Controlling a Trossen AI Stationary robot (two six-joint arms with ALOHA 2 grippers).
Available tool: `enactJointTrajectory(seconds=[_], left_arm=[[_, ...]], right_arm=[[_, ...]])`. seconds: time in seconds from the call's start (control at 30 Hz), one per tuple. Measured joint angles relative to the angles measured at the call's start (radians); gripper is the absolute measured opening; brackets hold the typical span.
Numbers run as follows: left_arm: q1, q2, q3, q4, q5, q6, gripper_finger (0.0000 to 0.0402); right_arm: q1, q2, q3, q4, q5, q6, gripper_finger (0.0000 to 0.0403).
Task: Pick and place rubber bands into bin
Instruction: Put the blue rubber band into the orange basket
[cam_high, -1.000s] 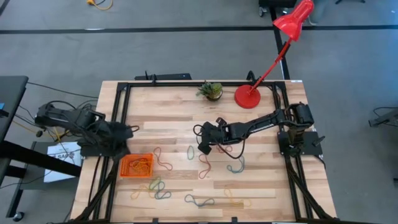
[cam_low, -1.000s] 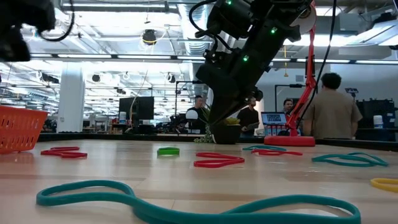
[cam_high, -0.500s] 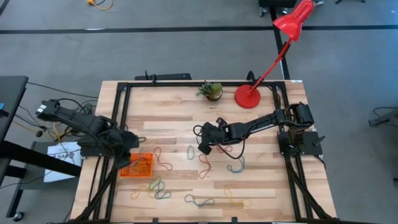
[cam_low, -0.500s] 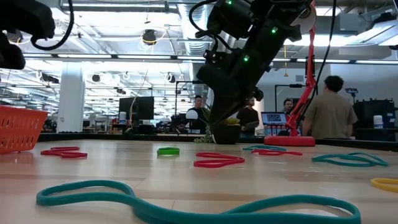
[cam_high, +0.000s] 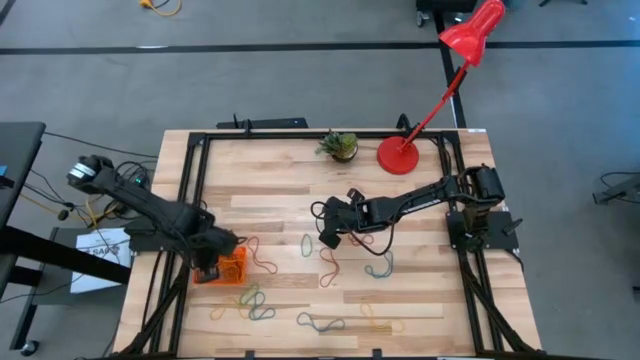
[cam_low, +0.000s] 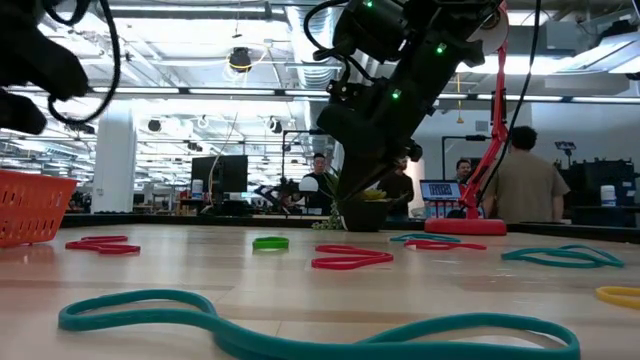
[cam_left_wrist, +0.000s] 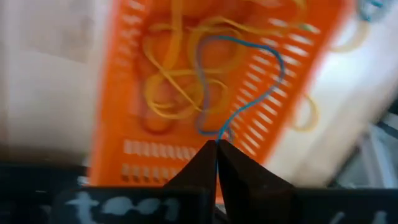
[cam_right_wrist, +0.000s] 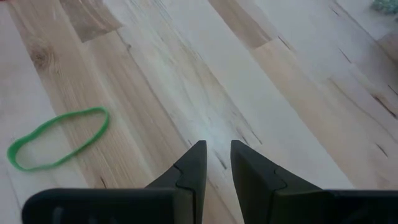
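Note:
The orange bin (cam_high: 233, 265) sits near the table's left edge and also shows in the low view (cam_low: 30, 205). In the left wrist view its slotted floor (cam_left_wrist: 273, 68) holds yellow rubber bands (cam_left_wrist: 174, 93). My left gripper (cam_high: 211, 262) hangs over the bin, shut on a thin blue rubber band (cam_left_wrist: 249, 93). My right gripper (cam_high: 328, 236) hovers mid-table, its fingers (cam_right_wrist: 189, 165) a little apart with nothing between them. A green band (cam_right_wrist: 59, 138) lies flat nearby. More bands lie loose on the wood: red (cam_high: 262, 256), green (cam_high: 307, 243), teal (cam_high: 380, 266). My left gripper pinches the blue band by the top of its loop (cam_left_wrist: 219, 134) between the two fingertips, coming from above and pointing down. The band hangs below the fingers in a loose curve. Its lower part reaches the bin's floor among the yellow bands.
A small potted plant (cam_high: 340, 146) and a red lamp base (cam_high: 398, 155) stand at the far edge. Black frame rails (cam_high: 190, 175) run along the table's sides. A tangle of bands (cam_high: 246, 302) and further loops (cam_high: 320, 322) lie near the near edge. People stand in the room behind (cam_low: 528, 185).
My left arm has swung from beside the table's left rail toward the near edge and right, ending over the orange bin and covering part of it. My right arm has kept still.

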Motion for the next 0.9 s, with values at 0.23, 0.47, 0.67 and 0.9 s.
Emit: enactJointTrajectory(seconds=[0.23,0.47,0.67,0.9], left_arm=[[0.001,0.082,0.0,0.0,-0.054,0.003,0.0023],[0.002,0.114,0.0,0.001,-0.07,0.028,0.0066],[0.014,0.111,0.0,0.069,-0.162,0.11,0.0082],[0.015,0.11,0.078,0.098,-0.314,0.273,0.0076]], right_arm=[[0.0,0.0,0.0,0.002,0.0,0.0,0.0067],[0.0,0.0,0.0,0.002,0.0,0.0,0.0067],[-0.016,0.0,0.0,0.032,0.003,-0.001,0.0067],[-0.018,-0.04,0.0,-0.187,-0.008,-0.029,0.0067]])
